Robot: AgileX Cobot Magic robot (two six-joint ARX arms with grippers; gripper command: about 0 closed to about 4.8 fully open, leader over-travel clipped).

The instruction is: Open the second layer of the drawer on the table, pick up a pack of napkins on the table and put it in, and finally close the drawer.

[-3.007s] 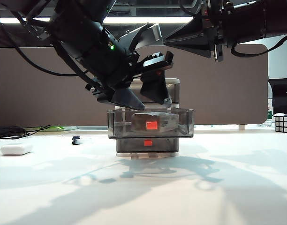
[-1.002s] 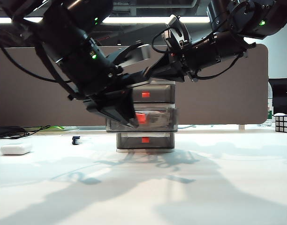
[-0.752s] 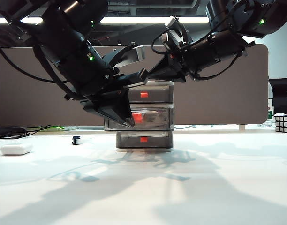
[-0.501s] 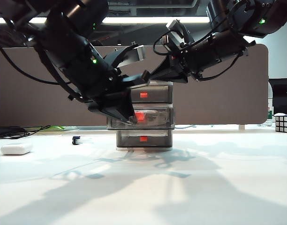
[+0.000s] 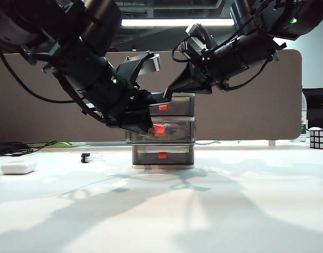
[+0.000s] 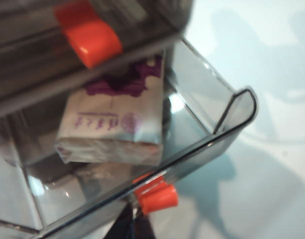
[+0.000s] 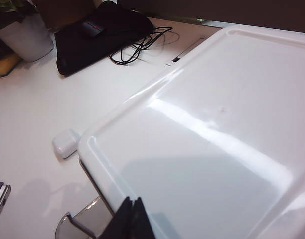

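Pack of napkins: one, lying inside the second layer, purple print up, under the overhang of the top tray. Second layer partly pulled out of the drawer, red handle on its front edge. Three grey trays counted in the white frame, three red handles, one each.

Left gripper: fingers pressed together, no gap between the tips, holding nothing, tips right at the middle tray's front beside its red handle; actual contact not quite certain. In the exterior view, left gripper against the left part of that tray's front.

Right gripper: fingers closed tip to tip, empty, resting on or just over the white top of the cabinet near its front edge; touching or not cannot be told. From outside, right gripper at about the middle of the cabinet's top edge.

Beyond, on the white surface: one small white rounded object far left, one puzzle cube far right.
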